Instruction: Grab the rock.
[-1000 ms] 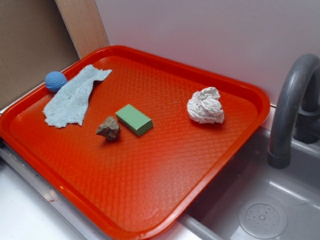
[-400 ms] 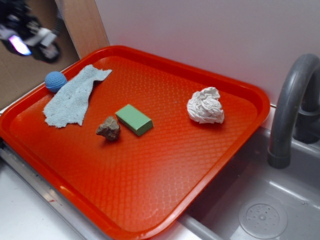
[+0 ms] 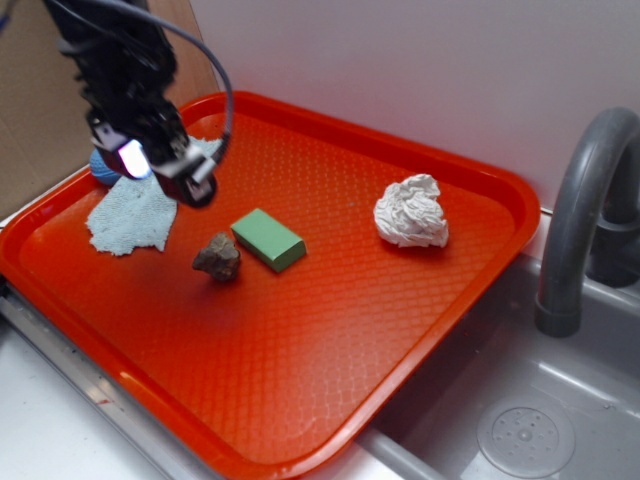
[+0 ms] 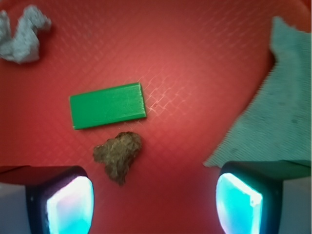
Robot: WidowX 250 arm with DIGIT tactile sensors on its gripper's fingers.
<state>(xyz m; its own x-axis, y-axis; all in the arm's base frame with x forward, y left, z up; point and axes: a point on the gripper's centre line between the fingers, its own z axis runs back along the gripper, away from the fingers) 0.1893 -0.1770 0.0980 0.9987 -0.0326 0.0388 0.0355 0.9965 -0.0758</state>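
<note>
Pincer [image 3: 165,170]: now over the tray's [image 3: 300,400] left side, wide open, empty.
Rock [image 4: 118,155]: untouched, nearly below it.

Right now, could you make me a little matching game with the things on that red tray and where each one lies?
Things:
1. rock
2. green block
3. paper wad
4. blue ball

Places:
A. at the tray's far left rim, beside the cloth
B. alone toward the sink side
C. mid-tray, just right of the rock
D. just left of the green block

Pairs: 1-D, 2-C, 3-B, 4-A
</note>
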